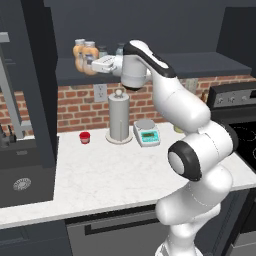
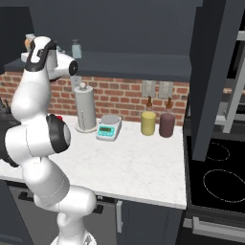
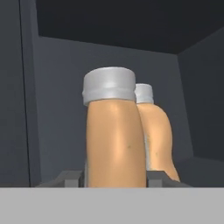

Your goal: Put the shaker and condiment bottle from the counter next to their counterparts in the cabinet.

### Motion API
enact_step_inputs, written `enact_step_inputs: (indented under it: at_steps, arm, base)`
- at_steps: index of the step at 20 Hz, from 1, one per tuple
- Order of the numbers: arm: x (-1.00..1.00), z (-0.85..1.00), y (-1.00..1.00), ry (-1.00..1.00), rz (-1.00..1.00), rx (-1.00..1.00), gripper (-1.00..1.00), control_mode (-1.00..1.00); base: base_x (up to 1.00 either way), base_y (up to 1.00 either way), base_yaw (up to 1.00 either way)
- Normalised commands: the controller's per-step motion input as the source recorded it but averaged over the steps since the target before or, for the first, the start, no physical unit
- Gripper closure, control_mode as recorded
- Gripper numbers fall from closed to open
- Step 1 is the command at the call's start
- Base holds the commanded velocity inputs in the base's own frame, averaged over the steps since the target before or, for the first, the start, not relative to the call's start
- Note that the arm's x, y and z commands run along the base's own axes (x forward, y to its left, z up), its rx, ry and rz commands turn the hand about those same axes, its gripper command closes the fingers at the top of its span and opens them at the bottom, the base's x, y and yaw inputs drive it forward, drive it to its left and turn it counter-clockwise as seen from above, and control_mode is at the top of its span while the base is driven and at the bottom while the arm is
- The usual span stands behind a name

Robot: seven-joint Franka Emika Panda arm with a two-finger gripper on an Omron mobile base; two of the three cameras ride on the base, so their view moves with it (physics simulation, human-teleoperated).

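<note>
Dark charcoal cabinet (image 1: 150, 65) hung over the brick wall, and from the left base view the arm reached up to its shelf w/ the gripper (image 1: 98, 64) level at the shelf's left end. The condiment bottle (image 1: 90, 58) sat right at the claw's tip, touching or nearly touching its orange counterpart (image 1: 78, 55) just to the left. Two dark-capped shakers stood a bit right of them, behind the wrist; couldn't tell which was which. White counter (image 1: 100, 175) below held a silver cylinder (image 1: 119, 116) and a scale.

Right base view: arm's elbow covered most of the hand; a shaker (image 2: 76, 49) stood on the shelf just right of the wrist.

Hand view: the bottle (image 3: 114, 135) stood upright between the fingers (image 3: 70, 177), pads tight against both sides, so the claw was pinching it. The twin bottle (image 3: 155, 140) sat directly behind, slightly right, prob. touching.

My take: bottle looked placed. Best to spread the fingers gently, then back straight out w/o lifting or twisting, so neither bottle tipped.
</note>
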Motion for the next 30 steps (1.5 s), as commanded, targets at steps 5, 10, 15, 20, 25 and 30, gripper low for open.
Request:
enact_step_inputs:
  at_steps: [5,10,15,20,25,30]
  arm:
    - [-0.04,-0.29,0.01,0.00,0.00,0.00,-1.00,-1.00]
    - [-0.03,0.00,-0.06,0.00,0.00,0.00,-1.00,-1.00]
    - [-0.03,0.02,-0.42,0.00,-0.04,0.06,-1.00,-1.00]
    - [-0.18,0.05,-0.74,0.00,-0.08,0.11,-1.00,-1.00]
    - [-0.41,0.28,-0.62,0.00,-0.06,0.14,-1.00,-1.00]
    - [-0.59,0.62,-0.08,0.00,0.00,0.09,-1.00,-1.00]
  base:
    - [0.00,0.00,0.00]
    - [0.00,0.00,0.00]
    - [0.00,0.00,0.00]
    - [0.00,0.00,0.00]
    - [0.00,0.00,0.00]
    - [0.00,0.00,0.00]
